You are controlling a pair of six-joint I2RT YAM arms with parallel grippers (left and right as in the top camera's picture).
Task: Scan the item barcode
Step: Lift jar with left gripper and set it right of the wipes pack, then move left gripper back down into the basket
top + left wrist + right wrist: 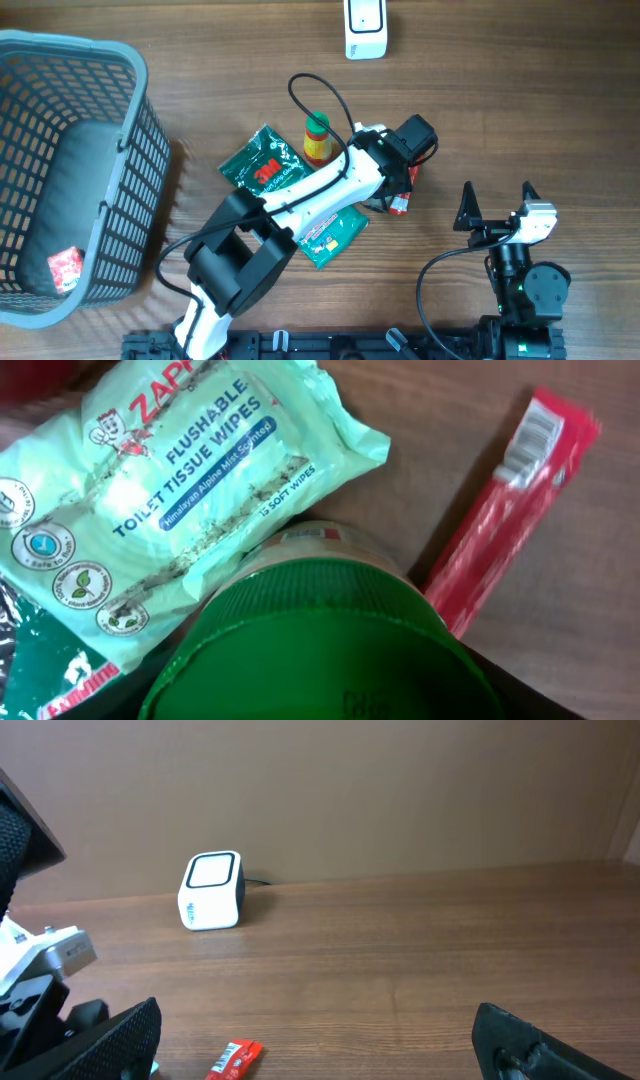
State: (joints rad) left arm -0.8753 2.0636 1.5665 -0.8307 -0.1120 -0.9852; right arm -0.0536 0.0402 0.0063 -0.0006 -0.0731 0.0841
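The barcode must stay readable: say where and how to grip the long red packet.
Pinch the long red packet across its narrow width at mid-length, coming straight down from above: it lies flat on the table, and its barcode sits at one end, so a middle grip probably leaves that uncovered.

The brown wooden surface [500, 120] carries a grey basket [140, 150] at its left, a white scanner [366, 28] at the far edge, and in the middle a green packet [262, 165], a bottle [317, 138] just beside it, a wipes pack [335, 238] and a red packet [400, 203].
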